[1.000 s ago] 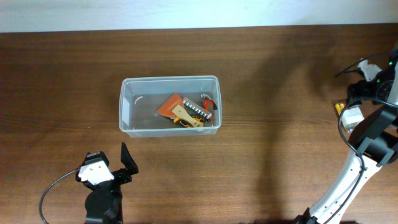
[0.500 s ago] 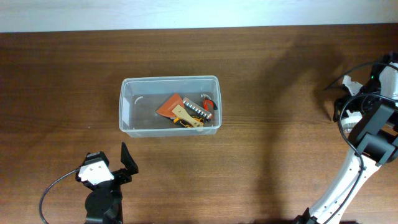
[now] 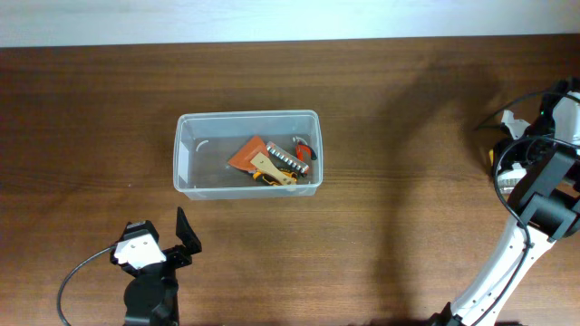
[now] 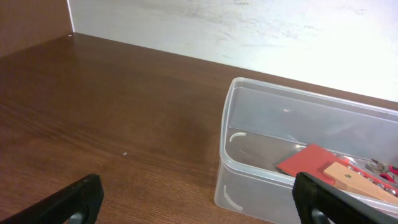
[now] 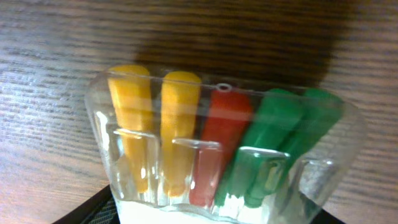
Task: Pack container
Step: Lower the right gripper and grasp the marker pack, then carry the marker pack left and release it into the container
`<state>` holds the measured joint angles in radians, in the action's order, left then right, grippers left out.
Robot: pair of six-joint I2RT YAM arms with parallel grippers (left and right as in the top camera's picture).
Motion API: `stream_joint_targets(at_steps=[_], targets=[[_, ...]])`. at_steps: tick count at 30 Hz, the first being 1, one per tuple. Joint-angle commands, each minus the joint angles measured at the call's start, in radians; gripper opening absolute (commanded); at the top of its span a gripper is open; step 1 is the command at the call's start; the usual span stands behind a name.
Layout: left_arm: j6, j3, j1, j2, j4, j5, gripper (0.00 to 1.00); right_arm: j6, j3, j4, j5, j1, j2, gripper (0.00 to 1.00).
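The clear plastic container (image 3: 181,163) sits left of the table's centre. It holds an orange-red scraper (image 3: 246,151), a wooden-handled brush (image 3: 272,166) and a red-handled tool (image 3: 304,148). My left gripper (image 3: 184,237) is open and empty, just in front of the container's near left corner. In the left wrist view it (image 4: 199,211) faces the container (image 4: 225,134). My right gripper (image 3: 504,156) is at the far right edge, closing on a small clear pack of yellow, red and green pieces (image 5: 217,143), resting on the wood.
The white wall runs along the table's far edge (image 3: 290,41). The right arm's white link (image 3: 507,263) stretches down the right side. Bare dark wood lies between the container and the right arm.
The right wrist has moved down and slightly to the left at the table's right edge. The left arm and the container have not moved.
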<state>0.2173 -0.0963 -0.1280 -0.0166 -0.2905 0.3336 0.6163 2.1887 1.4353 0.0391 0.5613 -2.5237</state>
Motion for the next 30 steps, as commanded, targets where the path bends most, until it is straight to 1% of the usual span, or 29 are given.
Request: stream_joint_targets(at_steps=[1,5,9,17,20,24,30], targets=[[-0.009,0.003,-0.003,0.005,-0.001,0.003,0.99,-0.041,0.007,0.008,-0.028,-0.014,-0.015,0.61],[-0.009,0.003,-0.003,0.005,-0.001,0.003,0.99,-0.053,0.053,0.016,-0.028,-0.037,-0.006,0.61],[-0.009,0.003,-0.003,0.005,-0.001,0.003,0.99,-0.053,0.142,0.051,-0.027,-0.076,-0.005,0.61],[-0.009,0.003,-0.003,0.005,-0.001,0.003,0.99,-0.079,0.430,0.120,-0.054,-0.233,-0.005,0.59],[-0.009,0.003,-0.003,0.005,-0.001,0.003,0.99,-0.080,0.540,0.141,-0.094,-0.325,-0.005,0.57],[-0.009,0.003,-0.003,0.005,-0.001,0.003,0.99,-0.106,0.620,0.146,-0.118,-0.469,0.008,0.56],[-0.009,0.003,-0.003,0.005,-0.001,0.003,0.99,-0.128,0.630,0.151,-0.118,-0.707,0.029,0.55]])
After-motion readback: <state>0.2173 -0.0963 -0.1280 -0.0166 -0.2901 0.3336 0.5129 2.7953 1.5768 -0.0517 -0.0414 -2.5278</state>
